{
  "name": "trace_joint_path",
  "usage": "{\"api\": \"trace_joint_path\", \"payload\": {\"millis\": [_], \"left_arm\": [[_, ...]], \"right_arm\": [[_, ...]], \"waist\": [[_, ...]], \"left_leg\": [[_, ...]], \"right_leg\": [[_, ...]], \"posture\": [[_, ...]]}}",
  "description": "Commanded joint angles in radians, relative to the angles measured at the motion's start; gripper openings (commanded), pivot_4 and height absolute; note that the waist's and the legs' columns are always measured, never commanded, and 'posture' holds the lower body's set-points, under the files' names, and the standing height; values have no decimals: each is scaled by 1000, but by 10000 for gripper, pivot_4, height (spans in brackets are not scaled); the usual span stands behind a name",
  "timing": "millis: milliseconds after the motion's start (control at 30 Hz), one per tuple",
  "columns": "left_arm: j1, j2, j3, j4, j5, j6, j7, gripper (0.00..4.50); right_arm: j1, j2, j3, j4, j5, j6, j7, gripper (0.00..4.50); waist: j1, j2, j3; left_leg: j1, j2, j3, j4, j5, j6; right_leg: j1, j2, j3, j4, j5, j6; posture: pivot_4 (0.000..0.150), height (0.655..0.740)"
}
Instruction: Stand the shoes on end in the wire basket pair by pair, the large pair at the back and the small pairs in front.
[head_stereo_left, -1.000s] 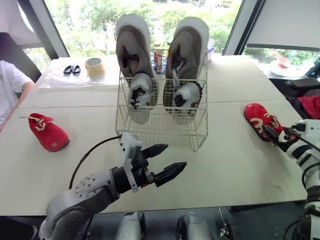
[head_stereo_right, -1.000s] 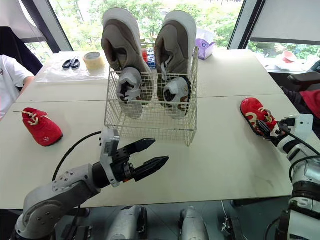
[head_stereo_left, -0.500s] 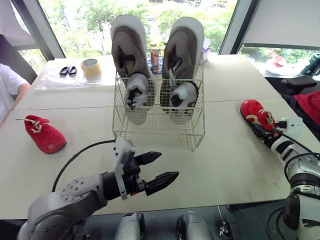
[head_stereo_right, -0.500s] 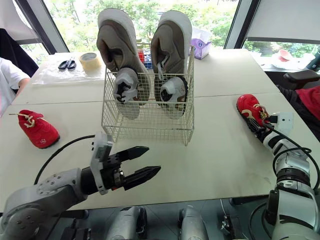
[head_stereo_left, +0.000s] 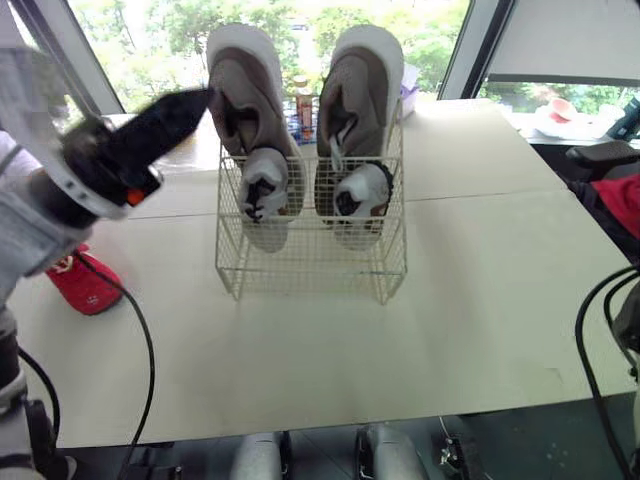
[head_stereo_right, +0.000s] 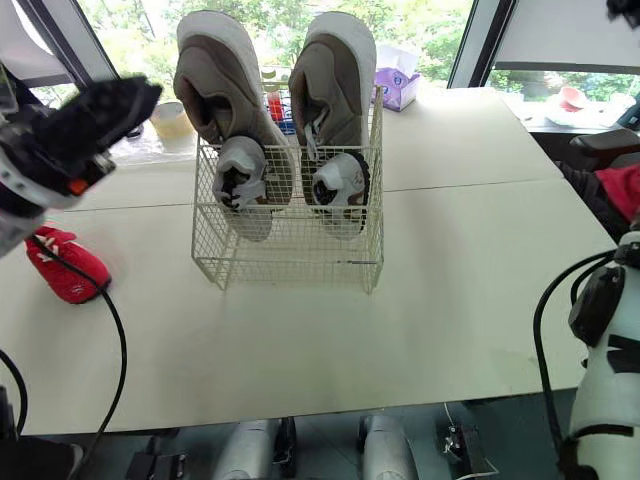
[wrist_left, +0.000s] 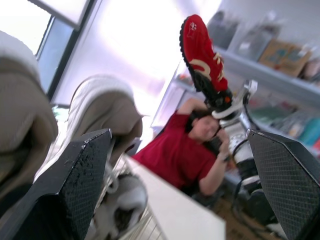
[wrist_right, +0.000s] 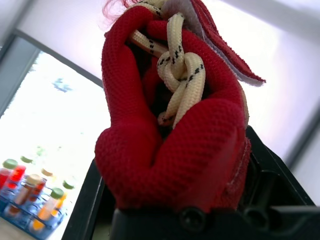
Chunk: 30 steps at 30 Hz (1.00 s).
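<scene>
Four shoes placed: the large pair (head_stereo_left: 245, 95) is standing on end at the back of the wire basket (head_stereo_left: 310, 265), and a small grey pair (head_stereo_left: 262, 190) is standing just in front of it — that part is looking finished.
Not yet in: two red shoes, which are making up the last small pair.
On the table: one red shoe (head_stereo_left: 85, 285) is lying at the left edge of the frame on the table (head_stereo_left: 480, 300), well apart from the basket.
In the air: the other red shoe (wrist_right: 170, 125) is hanging high in the right gripper (wrist_left: 222, 100), whose jaws are pinching one end of it.
Left gripper: the left gripper (wrist_left: 179, 137) is hovering at the upper left of the head views, jaws spread wide and gripping nothing.
Progress, as I am judging it: roughly two thirds — the raised shoe is needing a spot in the front row, and the one on the table is waiting to be fetched and stood beside it.
</scene>
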Motion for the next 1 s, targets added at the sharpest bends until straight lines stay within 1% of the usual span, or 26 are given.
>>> {"api": "trace_joint_path", "payload": {"millis": [33, 167, 233, 300, 400, 467, 667, 800, 833, 867, 900, 1000], "left_arm": [[-128, 13, -17, 90, 27, 31, 1, 45000], [-252, 2, -32, 184, 39, 89, -39, 45000], [-269, 5, -27, 198, 43, 127, -64, 45000], [-278, 26, -35, 210, 78, 175, -109, 45000], [-304, 31, -40, 233, 117, 219, -146, 45000], [-329, 32, -75, 229, 160, 263, -192, 45000], [-400, -20, -123, 283, 212, 347, -268, 45000], [-445, -59, -154, 334, 269, 399, -297, 45000], [-452, -64, -154, 352, 283, 410, -310, 39670], [-456, -68, -152, 363, 295, 419, -322, 36910], [-460, -73, -147, 370, 301, 426, -335, 32780], [-475, -94, -136, 375, 317, 440, -344, 17873]], "right_arm": [[-24, 37, 55, -169, 52, 73, 87, 19098], [61, 65, 140, -403, 96, 189, 183, 19098], [83, 75, 147, -471, 116, 230, 193, 19098], [92, 95, 164, -528, 124, 245, 202, 19098], [95, 116, 175, -575, 132, 267, 210, 19098], [89, 133, 175, -594, 146, 275, 210, 19098], [99, 153, 199, -633, 129, 269, 223, 19098], [116, 165, 222, -655, 113, 254, 234, 19098], [120, 168, 225, -659, 111, 253, 234, 19092], [122, 169, 226, -661, 109, 252, 234, 19092], [125, 170, 227, -665, 106, 251, 234, 19092], [131, 168, 228, -673, 98, 252, 234, 19092]], "waist": [[-2, 0, 1], [8, -1, 1], [8, -1, 1], [7, -1, 2], [6, -2, 2], [6, -2, 2], [5, -2, 2], [5, -2, 2], [4, -2, 2], [4, -2, 2], [3, -2, 2], [3, -2, 2]], "left_leg": [[0, -1, 1, 1, 0, 0], [0, -3, 0, 2, 0, 1], [0, -3, -1, 3, 0, 1], [0, -4, -1, 3, 0, 1], [0, -4, -1, 3, 0, 0], [0, -4, -1, 3, 0, 0], [1, -4, -1, 3, 0, 0], [1, -4, -1, 4, 0, 0], [1, -4, -1, 4, 0, 0], [1, -4, -1, 4, 1, 0], [1, -4, -1, 4, 1, 0], [1, -4, -1, 4, 1, 0]], "right_leg": [[0, -1, 0, 0, 0, 1], [0, -3, 1, 1, 1, 2], [1, -3, 0, 1, 1, 2], [1, -3, 1, 1, 1, 2], [1, -3, 0, 2, 1, 2], [1, -3, 0, 2, 1, 2], [1, -3, 1, 3, 1, 2], [1, -3, 1, 3, 1, 2], [1, -3, 1, 3, 1, 2], [1, -3, 1, 3, 1, 2], [1, -3, 1, 3, 1, 2], [1, -3, 1, 3, 1, 2]], "posture": [[1500, 6938], [1500, 6938], [1500, 6938], [1500, 6938], [1500, 6938], [1500, 6938], [1500, 6938], [1500, 6938], [1500, 6938], [1500, 6938], [1500, 6938], [1500, 6938]]}}
